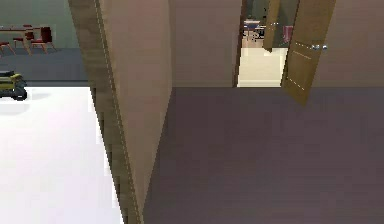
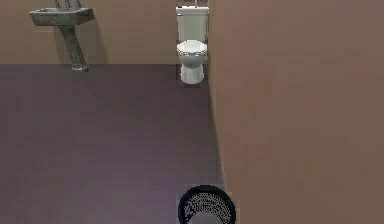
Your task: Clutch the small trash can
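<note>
Arm side view: small black round mesh trash can (image 2: 207, 207) sits on the dark purple-grey floor (image 2: 100, 130) at the picture's bottom edge, just right of centre. Its lower part is cut off by the edge. It stands at the foot of the plain brown wall (image 2: 300, 100) that takes up the right side; can't tell if it touches the wall.

Tool state: can't tell from these views.

Far end of the same floor: white ceramic toilet (image 2: 191, 48) with its tank against the back wall, tucked into the corner, well apart from the can. Grey pedestal sink (image 2: 62, 18) at top left, also against the back wall, partly cropped.

Forward view: same dark floor ahead, leading to a brown wooden door (image 1: 305, 50) standing ajar at upper right. Pale, bright doorway (image 1: 258, 62) just left of it, with furniture too small to name. Brown partition wall end (image 1: 130, 100) splits the picture. Left of it is a white floor (image 1: 50, 150), a low dark object (image 1: 10, 85) at the left edge, and red chairs (image 1: 40, 38) far back.
</note>
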Controlling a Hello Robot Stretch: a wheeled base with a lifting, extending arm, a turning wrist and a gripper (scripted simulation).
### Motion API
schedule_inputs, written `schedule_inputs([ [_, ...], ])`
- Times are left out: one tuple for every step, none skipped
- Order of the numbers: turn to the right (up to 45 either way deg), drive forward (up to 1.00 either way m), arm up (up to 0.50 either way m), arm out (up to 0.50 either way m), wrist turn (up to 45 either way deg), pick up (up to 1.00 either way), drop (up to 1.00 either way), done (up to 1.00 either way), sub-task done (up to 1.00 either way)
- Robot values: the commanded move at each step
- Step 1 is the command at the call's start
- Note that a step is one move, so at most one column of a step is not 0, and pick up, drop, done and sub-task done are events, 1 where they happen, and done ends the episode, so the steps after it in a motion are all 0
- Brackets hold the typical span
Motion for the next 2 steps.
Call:
schedule_inputs([
  [0.0, 0.00, 0.00, 0.00, 0.0, 1.00, 0.00, 0.00, 0.00],
  [0.0, 0.00, 0.10, 0.00, 0.0, 0.00, 0.00, 0.00, 0.00],
])
